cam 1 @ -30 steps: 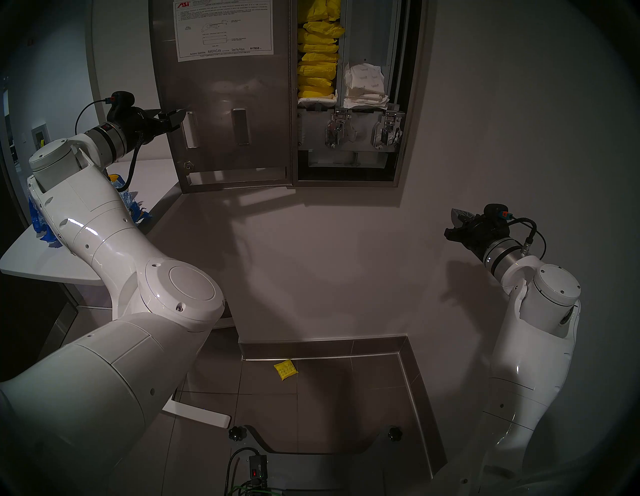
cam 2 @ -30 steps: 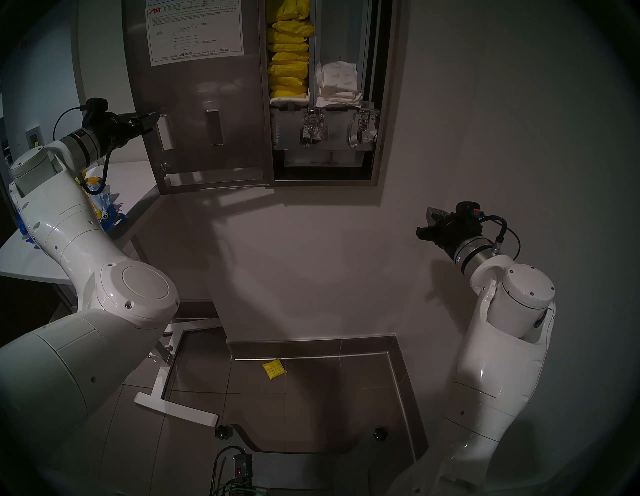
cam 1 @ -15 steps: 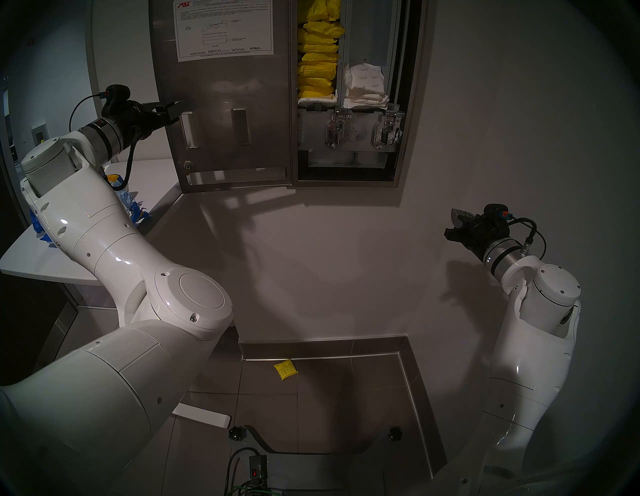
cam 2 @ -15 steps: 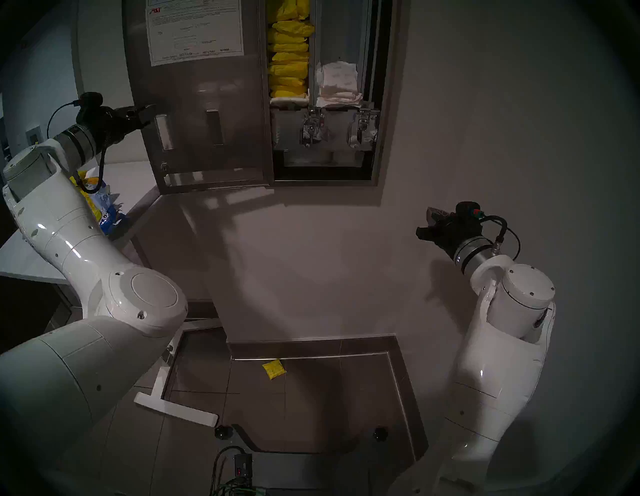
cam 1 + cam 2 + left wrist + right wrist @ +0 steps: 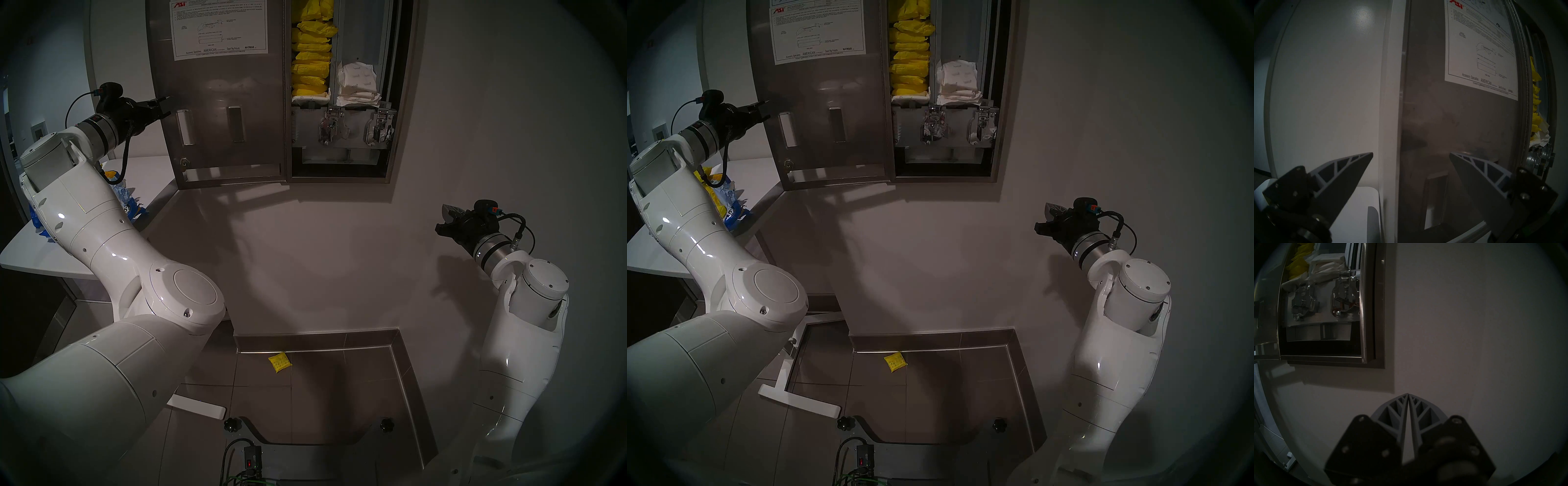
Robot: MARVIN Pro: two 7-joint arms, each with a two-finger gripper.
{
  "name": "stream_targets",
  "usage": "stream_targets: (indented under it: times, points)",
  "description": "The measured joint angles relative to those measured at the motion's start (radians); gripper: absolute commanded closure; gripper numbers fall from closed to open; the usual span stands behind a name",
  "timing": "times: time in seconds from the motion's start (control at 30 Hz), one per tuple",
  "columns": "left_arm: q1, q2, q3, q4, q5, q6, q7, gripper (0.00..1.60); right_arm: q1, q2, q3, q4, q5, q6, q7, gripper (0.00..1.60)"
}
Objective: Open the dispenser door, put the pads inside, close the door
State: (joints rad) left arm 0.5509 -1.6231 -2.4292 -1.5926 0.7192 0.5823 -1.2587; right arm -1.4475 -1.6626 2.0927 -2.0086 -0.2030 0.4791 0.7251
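A plain pale wall (image 5: 339, 254) fills most of the head views, dimly lit, with soft dark shadows falling across it. At its foot runs a grey tiled skirting (image 5: 315, 337) that turns a corner and continues along the right side. The floor (image 5: 319, 400) is laid with large grey-brown tiles with thin joints. To the left a white bench (image 5: 149, 169) with a grey edge stands against the wall, carrying a crumpled blue-and-clear plastic bag (image 5: 130, 203). A white bar-shaped foot (image 5: 198, 409) rests on the tiles. A curved pale frame (image 5: 90, 68) rises at the upper left, with bluish light beyond it.
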Motion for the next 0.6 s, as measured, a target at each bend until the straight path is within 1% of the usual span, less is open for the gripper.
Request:
stream_targets:
  times: [0.27, 0.6]
  points:
    - [0.001, 0.011, 0.027, 0.028, -0.034, 0.013, 0.014, 0.00, 0.000, 0.000, 0.000, 0.000, 0.000, 0.000, 0.000, 1.18]
    - [0.002, 0.012, 0.067, 0.068, -0.072, 0.016, 0.020, 0.00, 0.000, 0.000, 0.000, 0.000, 0.001, 0.000, -0.001, 1.18]
